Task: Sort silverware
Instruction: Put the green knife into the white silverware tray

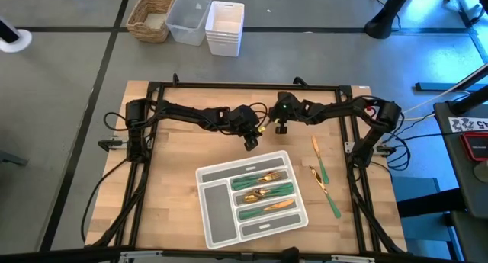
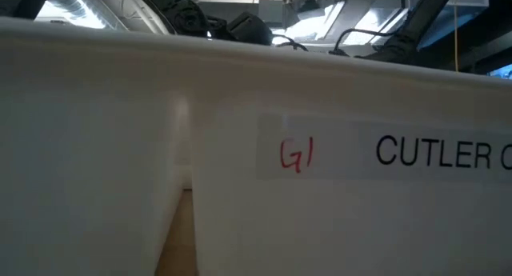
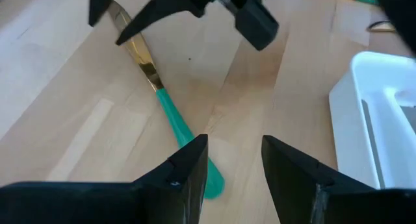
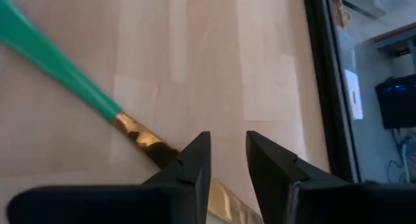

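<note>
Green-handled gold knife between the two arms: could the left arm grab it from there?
Probably yes. The open left pincer hovers by the handle end of the green-handled gold knife, bare wooden table around it. The right pincer straddles the blade, so they might crowd.

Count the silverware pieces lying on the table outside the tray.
3: a knife behind the tray; right of the tray, one piece farther back and another piece nearer the front. Others may be hidden.

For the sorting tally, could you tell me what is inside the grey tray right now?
The grey tray holds green-handled gold silverware in three compartments; the other compartments look bare. An exact count cannot be made out.
</note>
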`<state>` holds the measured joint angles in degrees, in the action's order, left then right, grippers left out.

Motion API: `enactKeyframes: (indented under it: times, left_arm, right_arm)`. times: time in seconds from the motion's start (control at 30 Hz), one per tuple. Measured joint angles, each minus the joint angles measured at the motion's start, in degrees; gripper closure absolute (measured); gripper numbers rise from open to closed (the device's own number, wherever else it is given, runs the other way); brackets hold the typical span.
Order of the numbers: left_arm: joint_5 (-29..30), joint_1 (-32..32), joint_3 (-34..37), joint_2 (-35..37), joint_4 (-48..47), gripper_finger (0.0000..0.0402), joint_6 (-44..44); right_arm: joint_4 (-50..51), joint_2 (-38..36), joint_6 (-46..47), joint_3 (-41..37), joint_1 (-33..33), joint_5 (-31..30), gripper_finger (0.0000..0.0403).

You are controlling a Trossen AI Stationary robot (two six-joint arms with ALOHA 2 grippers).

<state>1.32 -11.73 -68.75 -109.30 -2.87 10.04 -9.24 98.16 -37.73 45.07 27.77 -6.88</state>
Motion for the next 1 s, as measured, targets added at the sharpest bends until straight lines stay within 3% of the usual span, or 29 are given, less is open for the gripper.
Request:
enactKeyframes:
  times: [0.37,0.53,0.8,1.0]
  left_arm:
    - [-0.07,0.07,0.02,0.0,-0.07,0.0265,0.0]
    - [-0.03,0.07,0.02,0.0,0.01,0.0265,0.0]
    - [5.1,0.04,0.02,0.0,0.97,0.0265,-3.36]
    - [5.42,0.4,0.0,-1.71,3.83,0.0265,-2.91]
  right_arm:
    - [2.68,3.84,0.54,1.21,0.0,-0.08,0.0304]
    - [6.99,3.81,4.94,1.48,-0.04,0.83,0.0304]
    - [8.09,3.83,16.88,1.35,0.0,8.95,0.0304]
    - [8.42,3.94,24.88,1.28,-0.04,17.04,0.0304]
